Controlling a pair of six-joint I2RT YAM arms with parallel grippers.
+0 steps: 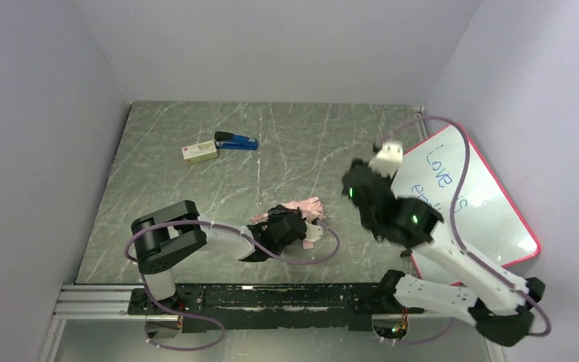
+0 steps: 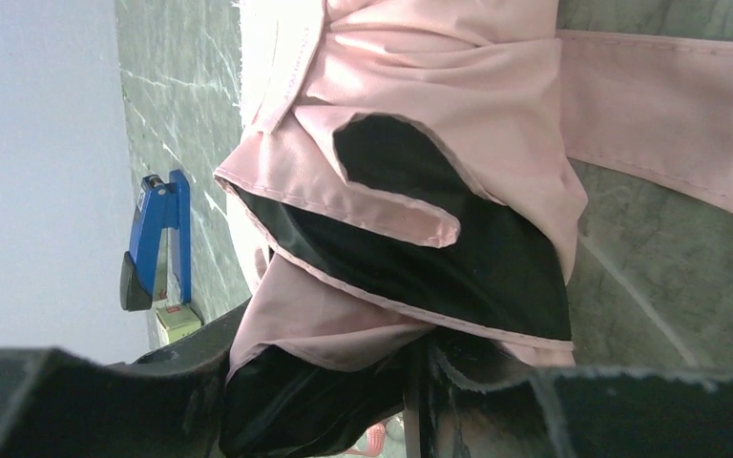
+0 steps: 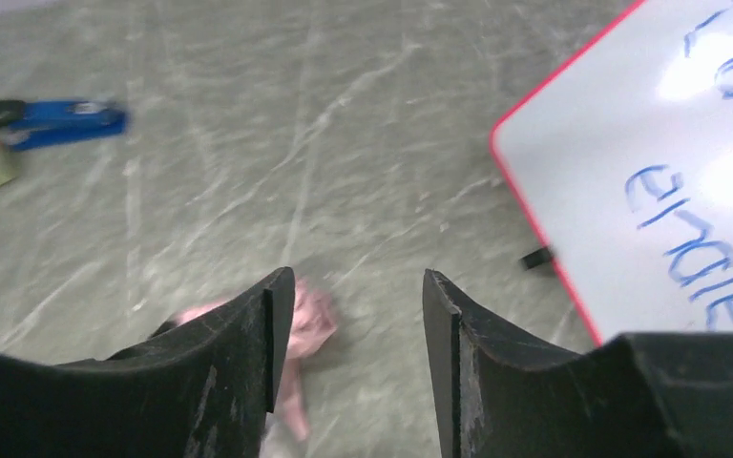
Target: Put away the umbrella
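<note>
Where the umbrella [image 1: 307, 205] lies: we find it on the bench [image 1: 196, 196], near the middle and toward the near edge. It is a folded pale pink bundle, partly hidden under the tip of the left arm.
Fabric up close: from the left wrist we see pink folds with black lining showing, and a flat pink strap [image 2: 668, 105] running off to the right over the bench.
Left fingers [image 2: 410, 386]: clenched on the umbrella — its cloth runs down between them.
Right fingers [image 3: 351, 286]: released, spread apart with nothing between them — raised above the bench, off to the umbrella's right and not touching it.
Stapler [image 1: 235, 141]: blue, toward the far side of the bench, left of centre.
Box [image 1: 199, 151]: small and pale, just beside the stapler on its left.
Whiteboard [image 1: 464, 200]: red-edged, at the bench's right side, with blue handwriting we cannot fully read.
</note>
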